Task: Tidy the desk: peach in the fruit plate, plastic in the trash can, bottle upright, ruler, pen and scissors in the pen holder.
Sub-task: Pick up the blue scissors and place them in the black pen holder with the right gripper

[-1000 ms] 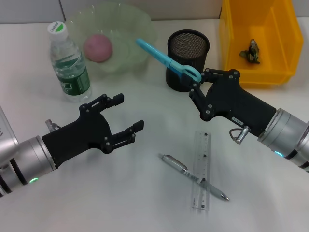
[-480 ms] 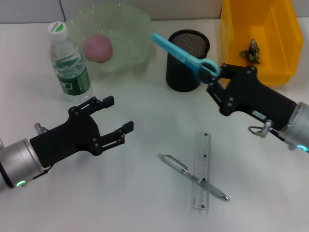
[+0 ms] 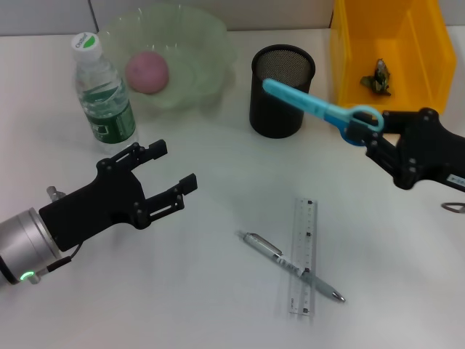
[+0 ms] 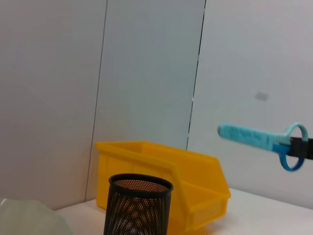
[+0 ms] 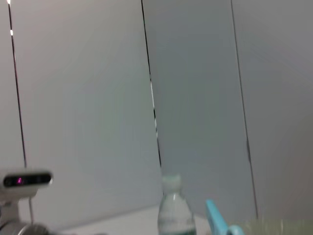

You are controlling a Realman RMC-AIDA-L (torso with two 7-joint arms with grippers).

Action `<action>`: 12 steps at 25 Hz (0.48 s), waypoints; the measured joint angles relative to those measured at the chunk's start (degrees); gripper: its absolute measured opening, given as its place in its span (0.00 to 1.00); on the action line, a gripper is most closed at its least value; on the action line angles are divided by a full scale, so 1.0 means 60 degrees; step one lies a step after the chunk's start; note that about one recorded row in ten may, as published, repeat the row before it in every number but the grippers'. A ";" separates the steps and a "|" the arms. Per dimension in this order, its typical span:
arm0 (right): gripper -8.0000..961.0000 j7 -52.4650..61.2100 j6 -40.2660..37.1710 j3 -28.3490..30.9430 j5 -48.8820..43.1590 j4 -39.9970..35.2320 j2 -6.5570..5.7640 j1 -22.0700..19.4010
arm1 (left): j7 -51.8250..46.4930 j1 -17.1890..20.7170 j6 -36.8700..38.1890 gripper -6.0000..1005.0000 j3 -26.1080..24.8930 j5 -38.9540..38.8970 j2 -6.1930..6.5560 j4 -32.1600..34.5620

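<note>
Light-blue plastic-handled scissors (image 3: 320,107) are clamped by the handle loop in the right pincer (image 3: 372,134), lifted and carried rightward over the last second; blade tip now hangs in front of the black mesh pen holder (image 3: 282,91), not inside. Left pincer (image 3: 166,174) has drawn back, fingers apart, empty. Drop-in still pending.

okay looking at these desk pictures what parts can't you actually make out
- Inside of the pen holder: its mesh wall hides the bottom in the head and left wrist views.
- Dark scrap in the yellow bin: too small to identify in the head view.
- Right gripper on the scissors: its arm is cut off by the head view's edge.
- Ruler markings: too small to read.
- Bottle: blurred in the right wrist view.
</note>
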 joint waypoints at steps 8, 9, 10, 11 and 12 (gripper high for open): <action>0.09 0.2596 -0.0073 -0.0107 -0.1983 -0.2120 -0.0141 0.0435 | -0.0037 -0.0031 0.0009 0.80 0.0057 0.0039 -0.0004 -0.0022; 0.09 0.2910 -0.0092 -0.0118 -0.2241 -0.2337 -0.0155 0.0556 | -0.0037 -0.0035 0.0009 0.80 0.0080 0.0050 -0.0005 -0.0021; 0.09 0.3192 -0.0121 -0.0121 -0.2507 -0.2541 -0.0161 0.0698 | -0.0037 -0.0030 0.0009 0.80 0.0110 0.0055 -0.0004 -0.0021; 0.09 0.3397 -0.0140 -0.0121 -0.2702 -0.2702 -0.0168 0.0820 | -0.0037 -0.0030 0.0009 0.80 0.0110 0.0055 -0.0004 -0.0021; 0.09 0.3564 -0.0157 -0.0122 -0.2841 -0.2861 -0.0172 0.0920 | -0.0037 0.0017 0.0010 0.80 0.0175 0.0059 -0.0002 -0.0015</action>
